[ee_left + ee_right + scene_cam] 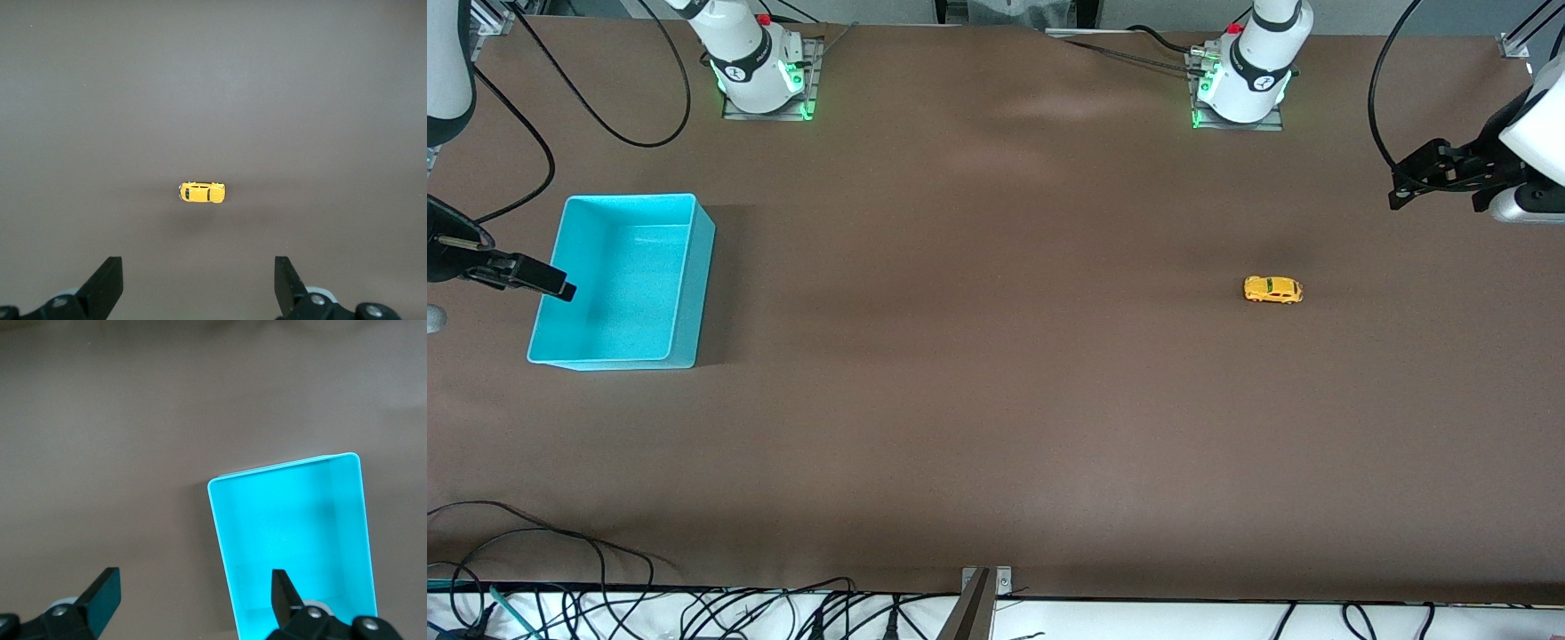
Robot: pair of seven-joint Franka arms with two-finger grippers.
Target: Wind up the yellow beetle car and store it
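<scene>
The yellow beetle car (1273, 290) stands on its wheels on the brown table toward the left arm's end. It also shows in the left wrist view (201, 193), small and apart from the fingers. My left gripper (1400, 187) (198, 283) is open and empty, up in the air at the table's edge past the car. The turquoise bin (698, 284) stands empty toward the right arm's end. My right gripper (565, 290) (193, 595) is open and empty, over the bin's outer rim; one finger (281, 593) is over the bin (287, 533), the other over the table.
Both arm bases (760, 80) (1240, 84) stand along the edge farthest from the front camera. Black cables (560, 98) lie on the table near the right arm's base. More cables (534, 551) trail along the edge nearest the front camera.
</scene>
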